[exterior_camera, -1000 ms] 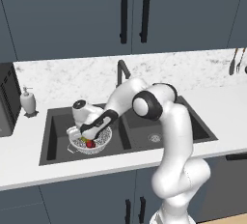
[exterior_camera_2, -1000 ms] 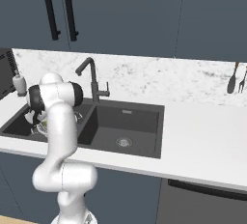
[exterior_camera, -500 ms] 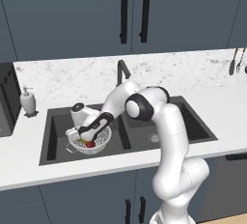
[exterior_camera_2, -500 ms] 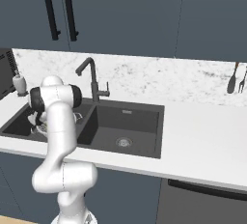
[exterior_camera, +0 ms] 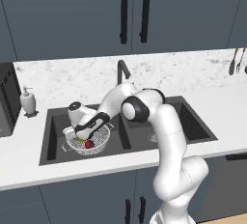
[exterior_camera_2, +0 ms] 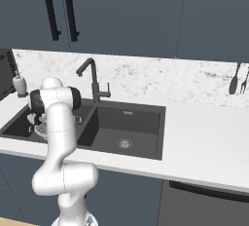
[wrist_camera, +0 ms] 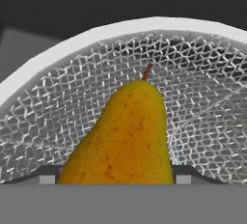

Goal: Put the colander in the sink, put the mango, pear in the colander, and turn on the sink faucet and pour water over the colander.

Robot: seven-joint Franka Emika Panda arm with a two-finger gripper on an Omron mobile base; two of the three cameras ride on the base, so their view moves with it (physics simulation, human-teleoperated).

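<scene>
The colander (exterior_camera: 94, 141) sits in the left basin of the dark sink (exterior_camera: 52, 137), with the red mango (exterior_camera: 89, 144) lying in it. My gripper (exterior_camera: 80, 133) reaches down into the colander from the right. In the hand view the yellow pear (wrist_camera: 126, 131) stands stem-up between the fingertips (wrist_camera: 47, 175), its sides touching them, and the colander mesh (wrist_camera: 72, 88) curves right behind it. The gripper (wrist_camera: 116, 178) is shut on the pear. The sink faucet (exterior_camera: 120, 70) rises behind the divider, with no water running. From the right, the arm hides most of the colander (exterior_camera_2: 40, 129).
A white soap dispenser (exterior_camera: 27, 101) stands on the counter left of the sink, beside a dark appliance (exterior_camera: 6, 100). Utensils (exterior_camera: 235, 61) hang on the wall at the far right. The right basin (exterior_camera_2: 127, 123) holds only its drain.
The hand has edged a little to the left and lower inside the colander, with the pear still between the fingers. The elbow has swung slightly toward the sink.
</scene>
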